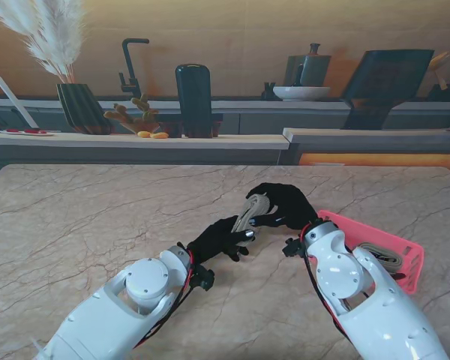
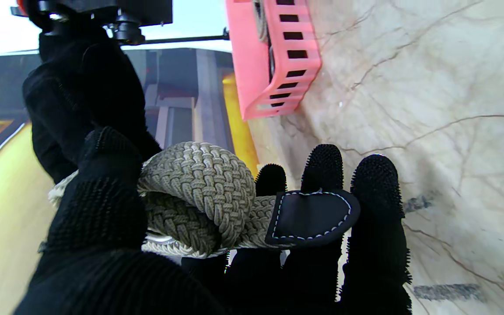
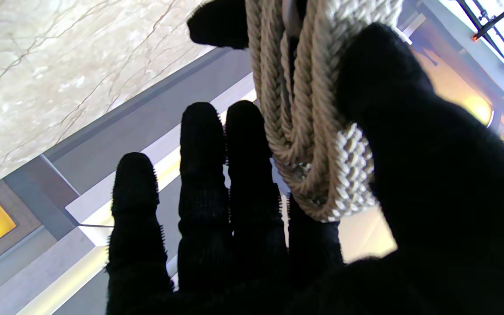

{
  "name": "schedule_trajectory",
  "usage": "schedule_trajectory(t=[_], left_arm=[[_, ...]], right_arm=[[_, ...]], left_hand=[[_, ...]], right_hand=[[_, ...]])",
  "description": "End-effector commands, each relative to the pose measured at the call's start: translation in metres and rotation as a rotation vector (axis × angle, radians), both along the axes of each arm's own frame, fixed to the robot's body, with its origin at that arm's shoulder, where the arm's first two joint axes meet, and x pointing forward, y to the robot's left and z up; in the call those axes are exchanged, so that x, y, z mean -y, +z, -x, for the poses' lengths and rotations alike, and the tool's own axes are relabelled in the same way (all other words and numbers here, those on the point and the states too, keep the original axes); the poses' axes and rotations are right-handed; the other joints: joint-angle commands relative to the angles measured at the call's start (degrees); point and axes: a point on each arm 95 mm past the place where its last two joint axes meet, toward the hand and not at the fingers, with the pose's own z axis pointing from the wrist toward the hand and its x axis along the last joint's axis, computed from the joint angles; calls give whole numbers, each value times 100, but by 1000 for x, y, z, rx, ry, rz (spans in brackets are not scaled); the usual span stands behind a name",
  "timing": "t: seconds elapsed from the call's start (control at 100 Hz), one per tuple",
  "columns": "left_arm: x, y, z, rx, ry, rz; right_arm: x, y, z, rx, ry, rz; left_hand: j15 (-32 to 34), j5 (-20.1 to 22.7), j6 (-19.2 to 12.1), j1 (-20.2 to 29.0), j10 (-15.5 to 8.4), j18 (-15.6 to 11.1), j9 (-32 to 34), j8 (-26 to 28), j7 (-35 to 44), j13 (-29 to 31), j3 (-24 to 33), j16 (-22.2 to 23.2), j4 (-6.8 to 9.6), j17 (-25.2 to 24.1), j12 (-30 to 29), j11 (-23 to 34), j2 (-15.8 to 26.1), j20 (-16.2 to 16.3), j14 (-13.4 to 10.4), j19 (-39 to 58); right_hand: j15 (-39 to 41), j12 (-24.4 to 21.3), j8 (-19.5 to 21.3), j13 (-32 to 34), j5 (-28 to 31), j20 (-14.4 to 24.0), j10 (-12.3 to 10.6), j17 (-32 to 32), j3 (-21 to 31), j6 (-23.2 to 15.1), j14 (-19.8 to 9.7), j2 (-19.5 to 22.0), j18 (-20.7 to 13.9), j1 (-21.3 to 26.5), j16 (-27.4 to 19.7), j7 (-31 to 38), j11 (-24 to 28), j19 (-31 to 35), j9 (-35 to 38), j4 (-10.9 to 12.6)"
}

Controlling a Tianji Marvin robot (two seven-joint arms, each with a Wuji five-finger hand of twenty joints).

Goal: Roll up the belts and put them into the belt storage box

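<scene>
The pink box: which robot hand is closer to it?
Right. The right hand is just left of the pink box, holding the belt. The left hand grips the belt farther left.

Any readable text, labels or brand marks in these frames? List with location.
None readable.
Black leather tip of the beige braided belt: white stitching only, no lettering.
Pink slotted plastic storage box: no label visible.
Back counter items: too small to tell.

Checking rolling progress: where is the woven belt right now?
In the stand's view the woven belt is near table centre, coiled and held between both robot hands, left of the pink storage box.
</scene>
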Motion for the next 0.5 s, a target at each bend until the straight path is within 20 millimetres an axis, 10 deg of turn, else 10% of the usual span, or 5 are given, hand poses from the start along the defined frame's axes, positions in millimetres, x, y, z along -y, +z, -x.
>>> schedule_trajectory(t=[0.0,0.49], left_arm=[[8,2,4,2,-36,-9],[19,-1,7,-46,11,61]], right_arm=[[-9,7,-1,13,22,-17],[-24,-5,-5,-47,-14,-121]], left_hand=[[278,254,-189,350,-36,-12,182,89,297,190,210,130,193,114,120,240,244,155,-73,333],[1598,259,-517,2582,-361,-110,857,1773,2469,879,-152,828,81,698,1736,1792,1343,581,-138,1513]], right_hand=[[149,-54,313,67,753,-78,115,-82,919,-828,-62,780,87,274,60,2674,130,231,148,493],[53,-51,581,-131,196,-218,81,-53,365,-1076,-129,1410,-66,59,-27,2468,209,354,-417,550]])
